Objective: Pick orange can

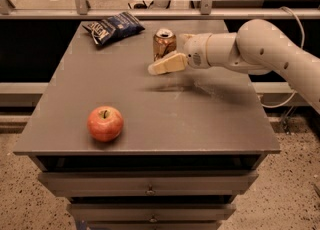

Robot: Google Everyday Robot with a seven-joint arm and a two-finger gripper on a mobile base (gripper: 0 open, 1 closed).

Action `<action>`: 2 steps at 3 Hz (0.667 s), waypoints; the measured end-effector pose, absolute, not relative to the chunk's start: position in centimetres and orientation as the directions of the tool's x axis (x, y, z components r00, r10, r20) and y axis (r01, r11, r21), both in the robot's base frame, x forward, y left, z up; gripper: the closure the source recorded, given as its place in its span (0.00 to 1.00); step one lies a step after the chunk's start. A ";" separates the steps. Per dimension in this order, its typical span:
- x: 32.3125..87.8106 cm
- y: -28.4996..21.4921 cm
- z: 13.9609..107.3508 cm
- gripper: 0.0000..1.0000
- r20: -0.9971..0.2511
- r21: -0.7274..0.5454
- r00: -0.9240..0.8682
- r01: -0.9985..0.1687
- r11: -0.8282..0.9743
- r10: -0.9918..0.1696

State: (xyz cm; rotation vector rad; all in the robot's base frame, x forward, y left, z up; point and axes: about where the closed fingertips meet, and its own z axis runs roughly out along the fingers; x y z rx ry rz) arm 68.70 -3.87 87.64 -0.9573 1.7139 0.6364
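My claw (166, 64) sits right against the orange can (164, 41), which stands upright toward the far edge of the bench (150, 124) (not lifted yet). The claw is wide open. I judge the grip and lift are both left to do.

The counter (215, 119) carries three things. The chip bag (114, 26) lies at the back edge, toward the back-left corner. The can (164, 44) stands upright to the right of the bag, near the middle of the back edge. The apple (105, 123) sits well apart from both, near the front edge toward the front-left corner. The arm (260, 49) reaches in over the right edge, and the gripper (170, 60) hangs just before and beside the can. Drawers (150, 184) sit beneath the front edge.
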 end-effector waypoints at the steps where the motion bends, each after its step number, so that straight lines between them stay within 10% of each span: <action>1: 69.6 -2.5 86.8 0.03 -0.960 0.007 -0.160 -0.835 0.551 -0.231; 2: 69.9 -2.1 86.5 0.26 -0.967 0.019 -0.157 -0.831 0.556 -0.201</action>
